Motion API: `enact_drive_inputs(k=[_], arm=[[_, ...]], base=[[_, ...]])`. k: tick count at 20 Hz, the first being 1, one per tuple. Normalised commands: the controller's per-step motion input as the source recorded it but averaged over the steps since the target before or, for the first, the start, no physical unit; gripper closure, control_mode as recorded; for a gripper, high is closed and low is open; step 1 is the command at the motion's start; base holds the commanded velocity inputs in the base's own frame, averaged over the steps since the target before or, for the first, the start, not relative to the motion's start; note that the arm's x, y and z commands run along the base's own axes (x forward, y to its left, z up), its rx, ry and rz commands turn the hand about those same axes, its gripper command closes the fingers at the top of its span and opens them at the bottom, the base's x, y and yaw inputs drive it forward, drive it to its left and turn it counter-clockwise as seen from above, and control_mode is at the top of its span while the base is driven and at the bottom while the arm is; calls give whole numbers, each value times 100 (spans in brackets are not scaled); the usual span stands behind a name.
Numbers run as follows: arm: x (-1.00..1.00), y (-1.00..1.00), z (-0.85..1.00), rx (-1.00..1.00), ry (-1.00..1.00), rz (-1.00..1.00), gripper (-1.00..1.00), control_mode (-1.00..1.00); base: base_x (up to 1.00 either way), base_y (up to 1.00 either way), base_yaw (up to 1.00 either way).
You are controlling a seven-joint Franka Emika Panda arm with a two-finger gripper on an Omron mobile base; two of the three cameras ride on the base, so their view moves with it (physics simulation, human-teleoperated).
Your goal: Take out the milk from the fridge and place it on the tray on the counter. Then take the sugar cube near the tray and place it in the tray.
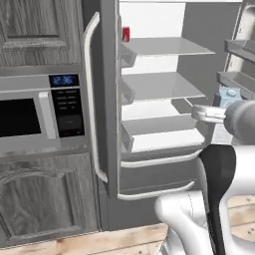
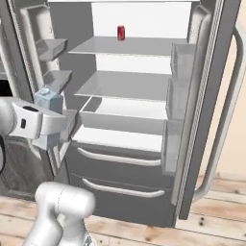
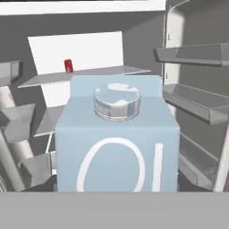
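Pale blue milk point(image 3: 117, 147) hides the jaws; its base is cut off.

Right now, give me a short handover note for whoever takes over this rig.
Tool: at the milk, which stands right in front of the hand camera; it is gripped.
Milk: in front of the open fridge, between its doors.
Fridge: both doors open; a red can sits on the top shelf.
Done: tool brought to the milk.
Left: carry the milk to the tray on the counter, then put the sugar cube in the tray.
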Motion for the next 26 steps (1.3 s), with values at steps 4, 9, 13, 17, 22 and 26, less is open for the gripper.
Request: enact_drive_inputs(k=[4, 9, 13, 17, 22, 26], arm=[[0, 0, 0, 0, 0, 0, 100, 100], [0, 0, 0, 0, 0, 0, 100, 100], [0, 0, 0, 0, 0, 0, 100, 100], [0, 0, 0, 0, 0, 0, 100, 100], [0, 0, 0, 0, 0, 0, 100, 100], [0, 0, 0, 0, 0, 0, 100, 100]], base=[[-100, 47, 1], [-100, 98, 14], [-31, 90, 70], [0, 17, 99], [0, 0, 100], [78, -13, 81]])
